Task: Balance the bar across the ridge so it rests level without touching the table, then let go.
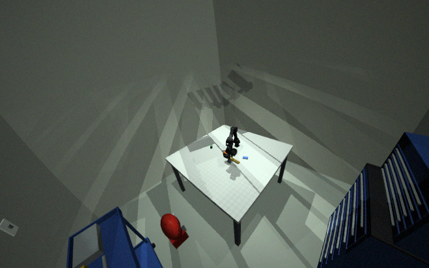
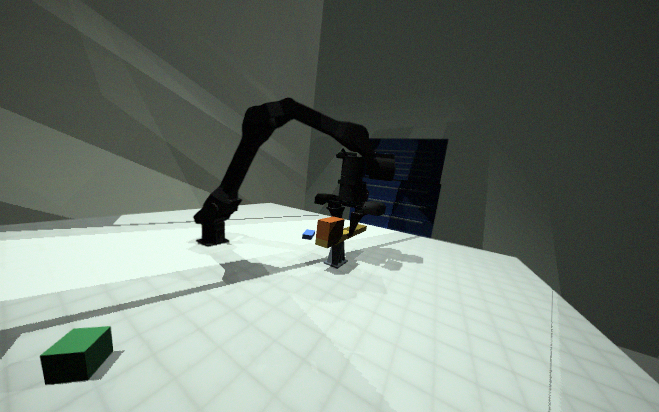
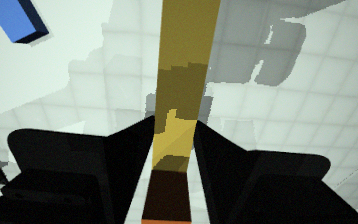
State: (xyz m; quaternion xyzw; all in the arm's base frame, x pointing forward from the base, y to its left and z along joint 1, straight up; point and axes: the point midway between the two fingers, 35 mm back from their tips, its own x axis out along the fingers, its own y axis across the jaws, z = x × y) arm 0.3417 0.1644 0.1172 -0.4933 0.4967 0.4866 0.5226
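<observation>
A long yellow bar (image 1: 235, 160) (image 2: 358, 230) (image 3: 187, 40) carries an orange block (image 2: 329, 230) (image 3: 167, 195) on one end. My gripper (image 2: 346, 232) (image 3: 174, 122) is shut on the bar, one finger on each side, close to the block. The bar is off the table and looks about level. The ridge (image 2: 337, 254), a narrow dark stand with a flat foot, is upright on the table directly under the bar near the fingers. Whether the bar touches the ridge's top cannot be told; that spot is partly hidden.
A blue block (image 1: 245, 157) (image 2: 308, 233) (image 3: 17, 19) lies on the table (image 1: 239, 203) (image 2: 270, 358) off to one side of the bar. A green block (image 1: 211, 146) (image 2: 78, 353) lies farther away on the other side. The arm's base (image 2: 212, 232) stands behind the ridge.
</observation>
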